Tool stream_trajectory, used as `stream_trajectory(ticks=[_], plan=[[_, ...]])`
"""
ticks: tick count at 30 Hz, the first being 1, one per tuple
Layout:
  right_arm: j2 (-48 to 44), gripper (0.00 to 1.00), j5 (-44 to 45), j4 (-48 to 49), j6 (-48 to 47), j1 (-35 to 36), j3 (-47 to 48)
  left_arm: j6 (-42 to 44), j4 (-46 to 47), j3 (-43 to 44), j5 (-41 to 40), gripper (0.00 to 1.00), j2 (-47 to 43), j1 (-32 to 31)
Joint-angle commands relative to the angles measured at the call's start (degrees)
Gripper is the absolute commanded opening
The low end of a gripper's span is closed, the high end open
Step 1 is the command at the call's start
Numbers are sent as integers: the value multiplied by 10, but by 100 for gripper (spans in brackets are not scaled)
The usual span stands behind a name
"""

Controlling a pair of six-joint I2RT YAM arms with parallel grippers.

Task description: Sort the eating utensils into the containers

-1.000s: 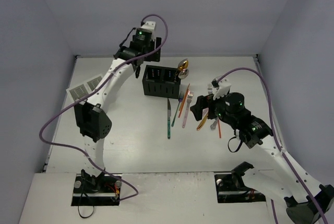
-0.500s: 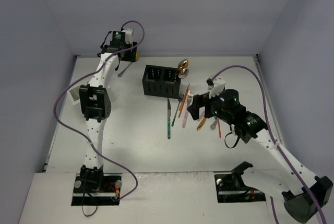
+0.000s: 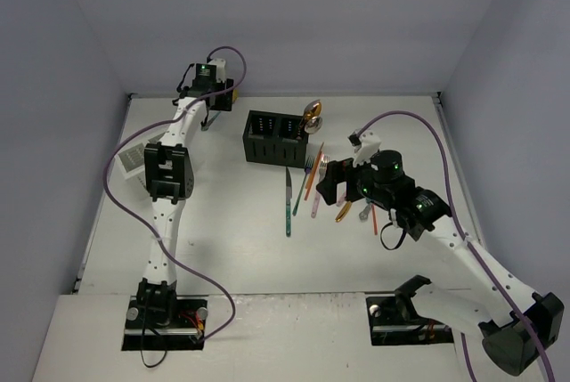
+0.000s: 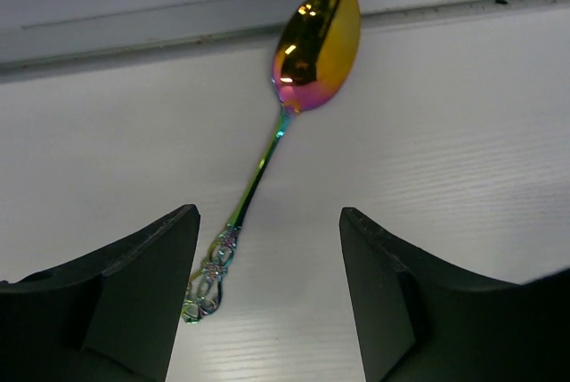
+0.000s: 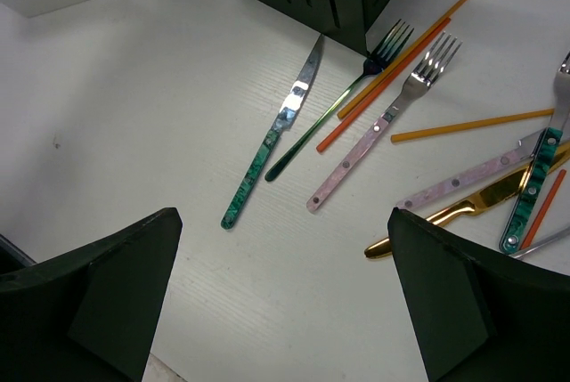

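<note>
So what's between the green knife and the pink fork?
A dark fork and an orange stick, seen in the right wrist view, lie between the green knife and pink fork.

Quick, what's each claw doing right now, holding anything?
Left gripper: open, empty, over an iridescent spoon.
Right gripper: open, empty, above loose utensils.

No readable text, labels or numbers anywhere

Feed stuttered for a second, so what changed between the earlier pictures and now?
The left pincer swung left from behind the black caddy to the back edge, now open over a rainbow spoon. The right pincer, open and empty, crept slightly toward the loose utensils. Caddy and utensils stayed put.
</note>
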Motion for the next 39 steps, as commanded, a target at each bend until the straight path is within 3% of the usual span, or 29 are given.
stream_trajectory(ticks=[1,16,23,26,29,39], plan=[[12,100,-12,23,14,-3,20,-23,44,23,-6,60,-15,16],[11,100,-12,23,18,-2,18,-58,-14,-4,20,42,18,22],[2,100,-9,23,17,0,19,-88,-44,-38,12,22,0,21],[-2,100,-8,23,12,0,21,-113,-62,-85,20,8,-23,20],[-6,100,-4,23,7,0,22,-133,-64,-174,20,1,-78,13],[-33,100,0,23,-8,0,16,-183,-69,-504,-20,0,-290,-70]])
